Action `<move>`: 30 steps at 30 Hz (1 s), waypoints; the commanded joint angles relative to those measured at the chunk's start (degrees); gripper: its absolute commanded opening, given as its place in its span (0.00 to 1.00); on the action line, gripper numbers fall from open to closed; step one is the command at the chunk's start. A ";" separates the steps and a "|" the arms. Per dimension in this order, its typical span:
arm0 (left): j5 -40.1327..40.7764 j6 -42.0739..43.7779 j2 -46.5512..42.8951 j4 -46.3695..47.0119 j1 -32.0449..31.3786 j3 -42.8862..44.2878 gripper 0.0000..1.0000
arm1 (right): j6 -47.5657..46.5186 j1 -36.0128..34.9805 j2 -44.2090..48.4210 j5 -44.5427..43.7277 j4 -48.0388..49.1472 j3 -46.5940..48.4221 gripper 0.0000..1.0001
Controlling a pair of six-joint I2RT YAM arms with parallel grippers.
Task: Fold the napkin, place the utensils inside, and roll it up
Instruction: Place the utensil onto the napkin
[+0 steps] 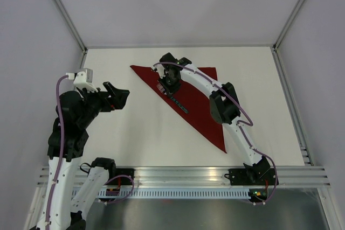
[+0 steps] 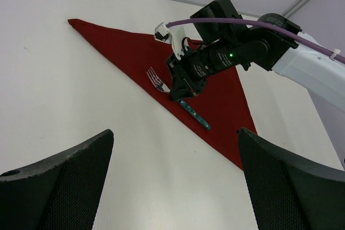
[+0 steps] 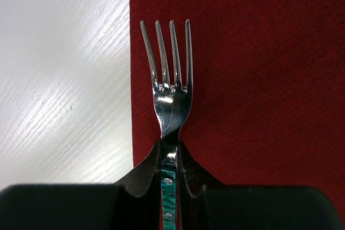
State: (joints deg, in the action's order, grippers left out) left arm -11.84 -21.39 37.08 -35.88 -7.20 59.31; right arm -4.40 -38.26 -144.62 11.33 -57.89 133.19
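1. Black, mesh-textured fingers [image 2: 59, 181] of the left end effector [image 1: 117, 96] fill the bottom of the left wrist view. They are spread wide with nothing between them, and hang over bare table well to the left of the cloth.
2. White and smooth, with faint streaks, the table [image 1: 135, 133] carries the napkin [image 1: 199, 106]. It is dark red, finely woven cloth folded into a flat triangle, its long straight edge running from far left to near right.
3. Lying along that long edge is the fork [image 3: 171, 100]. It has a shiny silver head with four slim tines and a narrow teal handle dotted with small pale studs. The tines sit over the cloth just inside the edge and point toward the far-left corner.
4. Across the napkin reaches the white right arm with its purple cable, hiding part of the cloth in the top view.
5. At the fork's neck, the right end effector [image 3: 170, 154] is closed narrowly, gripping it where head meets handle.
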 commanded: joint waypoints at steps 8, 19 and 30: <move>1.02 0.12 -0.17 0.46 0.17 -0.95 1.00 | 5.71 -0.76 -1.54 -6.94 2.17 -0.38 0.04; 0.76 -0.06 -0.25 0.55 0.17 -1.13 1.00 | 5.99 -0.85 -1.11 -6.32 2.52 -1.26 0.18; -0.03 -0.06 0.45 0.72 0.17 -0.34 1.00 | 5.46 -0.85 3.99 -6.15 3.22 -3.11 0.50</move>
State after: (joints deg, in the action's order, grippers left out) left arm -10.85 -21.39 37.12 -35.88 -7.20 58.63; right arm -1.06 -39.00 -144.88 8.73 -52.64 130.93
